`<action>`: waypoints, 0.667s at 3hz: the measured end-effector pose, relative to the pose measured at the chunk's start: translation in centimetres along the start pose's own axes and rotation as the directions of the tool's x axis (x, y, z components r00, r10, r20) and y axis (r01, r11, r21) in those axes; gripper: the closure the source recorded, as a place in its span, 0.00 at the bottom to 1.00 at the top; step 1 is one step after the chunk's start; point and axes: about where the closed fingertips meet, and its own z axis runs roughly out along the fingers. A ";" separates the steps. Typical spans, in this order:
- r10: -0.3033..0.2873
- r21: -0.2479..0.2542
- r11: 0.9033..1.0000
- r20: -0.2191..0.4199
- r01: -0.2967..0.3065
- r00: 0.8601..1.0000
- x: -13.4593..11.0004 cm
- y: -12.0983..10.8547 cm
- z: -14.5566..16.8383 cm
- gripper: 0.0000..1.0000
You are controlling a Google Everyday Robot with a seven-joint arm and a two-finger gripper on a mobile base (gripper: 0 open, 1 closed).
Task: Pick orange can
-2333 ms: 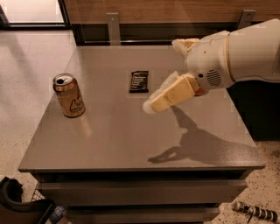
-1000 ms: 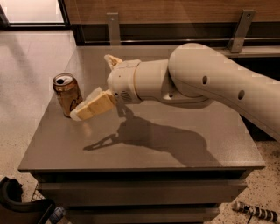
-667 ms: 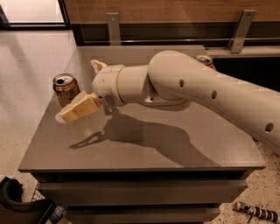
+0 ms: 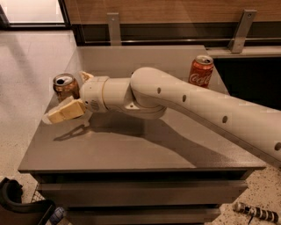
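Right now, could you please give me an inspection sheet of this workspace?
Surface: grey table top, with the arm's shadow across it.
Job's things: orange can, upright near the left edge.
Clutter: Coca-Cola can, upright at the right rear.
Grippers: pincer open at the orange can, one finger in front, one behind; contact cannot be told.
Cables: nothing seen.
Surroundings: speckled floor; wooden wall panel with metal brackets.

My gripper (image 4: 66,96), at the left edge of the desk (image 4: 131,149), hides the lower part of the orange can (image 4: 65,84); I can't tell whether it touches. My arm (image 4: 197,101) runs out of view at right.
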 end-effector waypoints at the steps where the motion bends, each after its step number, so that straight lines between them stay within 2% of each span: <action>1: 0.028 -0.020 0.999 0.054 -0.027 0.998 0.9 0.0 1.5 0.24; 2: 0.030 -0.026 0.999 0.056 -0.029 0.998 1.0 0.2 1.7 0.47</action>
